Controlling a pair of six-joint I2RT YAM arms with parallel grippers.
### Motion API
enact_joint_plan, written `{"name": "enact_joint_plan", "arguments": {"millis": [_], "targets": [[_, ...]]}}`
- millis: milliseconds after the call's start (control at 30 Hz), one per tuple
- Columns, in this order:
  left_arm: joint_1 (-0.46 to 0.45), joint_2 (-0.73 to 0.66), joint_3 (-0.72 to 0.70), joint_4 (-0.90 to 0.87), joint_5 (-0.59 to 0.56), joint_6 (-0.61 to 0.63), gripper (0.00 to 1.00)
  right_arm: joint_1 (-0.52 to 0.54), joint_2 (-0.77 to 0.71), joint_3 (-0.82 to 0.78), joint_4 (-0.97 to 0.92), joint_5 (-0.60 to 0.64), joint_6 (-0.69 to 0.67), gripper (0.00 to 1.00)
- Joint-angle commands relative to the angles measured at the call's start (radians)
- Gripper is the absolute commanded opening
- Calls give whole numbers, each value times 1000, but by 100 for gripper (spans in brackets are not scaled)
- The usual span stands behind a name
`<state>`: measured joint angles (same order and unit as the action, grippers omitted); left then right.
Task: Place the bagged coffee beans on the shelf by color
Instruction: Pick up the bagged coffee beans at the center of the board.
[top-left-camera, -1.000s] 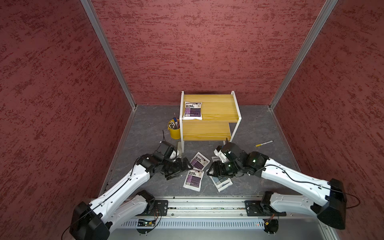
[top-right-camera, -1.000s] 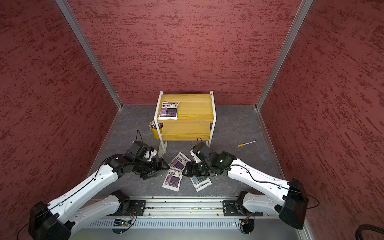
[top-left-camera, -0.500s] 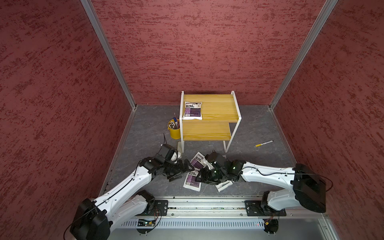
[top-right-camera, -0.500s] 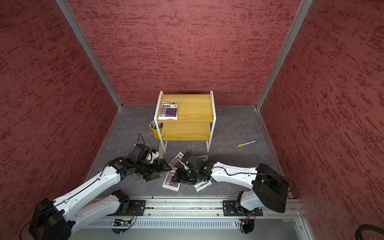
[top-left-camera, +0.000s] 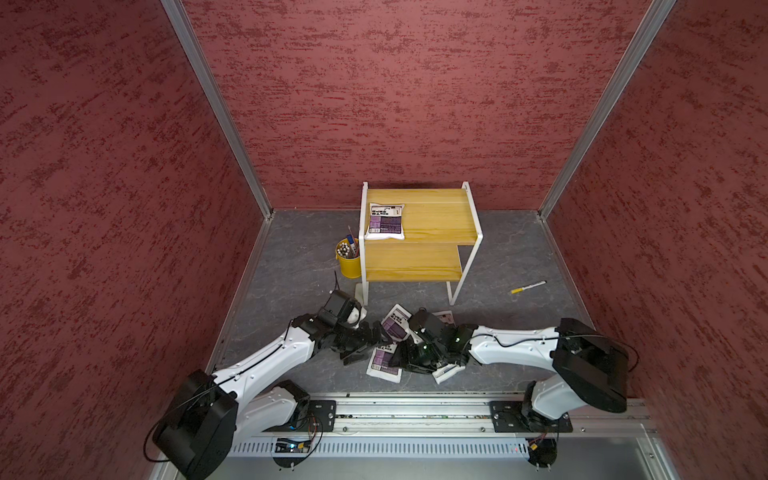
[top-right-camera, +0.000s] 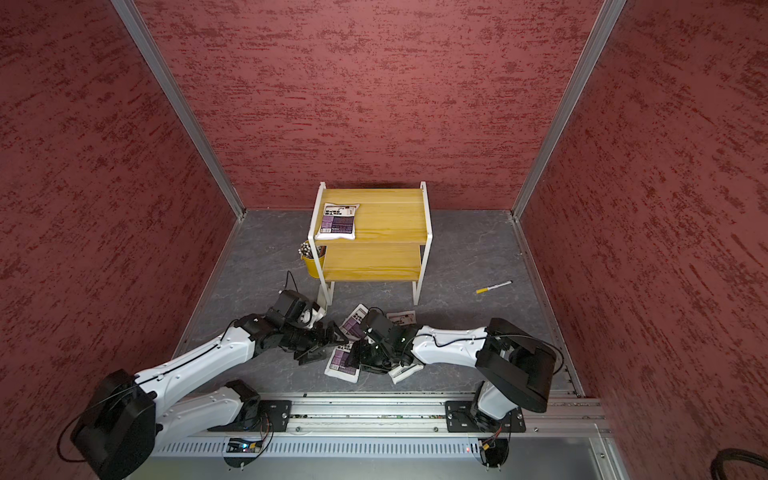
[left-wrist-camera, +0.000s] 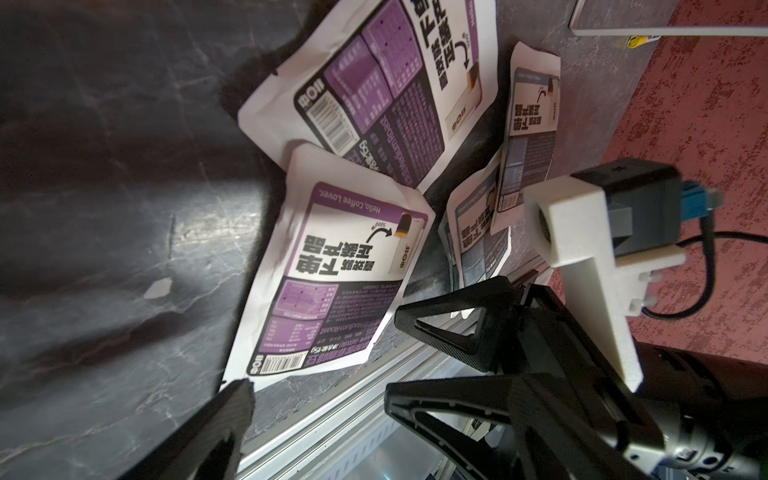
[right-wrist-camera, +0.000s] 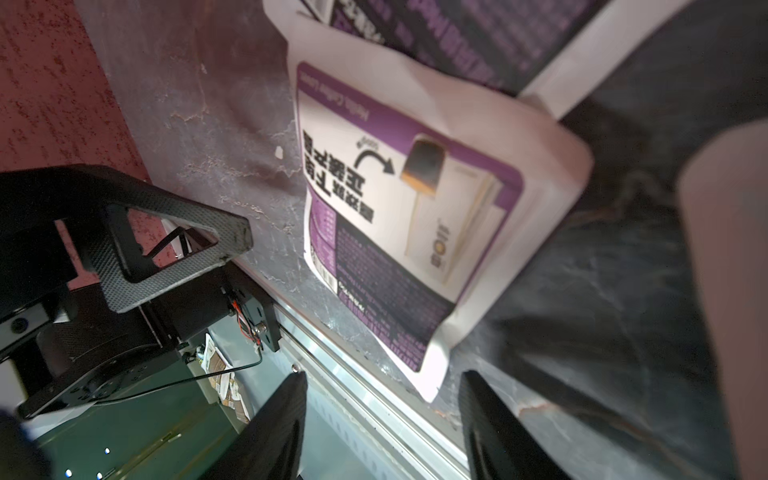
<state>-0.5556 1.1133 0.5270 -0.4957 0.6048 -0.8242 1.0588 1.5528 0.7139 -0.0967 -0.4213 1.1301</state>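
Note:
The shelf (top-left-camera: 432, 216) (top-right-camera: 386, 216) stands at the back, with one purple bagged coffee beans pouch (top-left-camera: 385, 221) (top-right-camera: 337, 221) on its top board. On the floor in front lie two purple pouches (top-left-camera: 383, 365) (top-left-camera: 395, 324) and grey-blue ones (left-wrist-camera: 532, 124) (left-wrist-camera: 482, 232). My left gripper (top-left-camera: 365, 344) (left-wrist-camera: 320, 399) is open beside the near purple pouch (left-wrist-camera: 340, 274), touching nothing. My right gripper (top-left-camera: 409, 357) (right-wrist-camera: 382, 399) is open, and a corner of that same purple pouch (right-wrist-camera: 415, 216) lies just ahead of its tips. The two grippers face each other across it.
A yellow pen bucket (top-left-camera: 348, 259) stands at the shelf's left leg. A yellow-and-white marker (top-left-camera: 528, 286) lies on the floor to the right. The metal rail (top-left-camera: 415, 409) runs close in front of the near pouch. Red walls close in three sides.
My right arm has swung left from the grey-blue pouches to the near purple pouch, and its jaws have narrowed a little. The left arm has barely moved.

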Motion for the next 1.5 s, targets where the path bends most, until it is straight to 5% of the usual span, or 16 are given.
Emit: {"name": "enact_joint_plan", "arguments": {"millis": [0, 700, 1467], "targets": [[3, 28, -12, 77, 21, -7, 100, 9, 10, -2, 11, 26, 5, 61], [-24, 127, -106, 255, 49, -62, 100, 9, 99, -4, 196, 44, 39, 51], [-4, -21, -89, 140, 45, -59, 100, 9, -105, 38, -81, 92, -48, 18]]}}
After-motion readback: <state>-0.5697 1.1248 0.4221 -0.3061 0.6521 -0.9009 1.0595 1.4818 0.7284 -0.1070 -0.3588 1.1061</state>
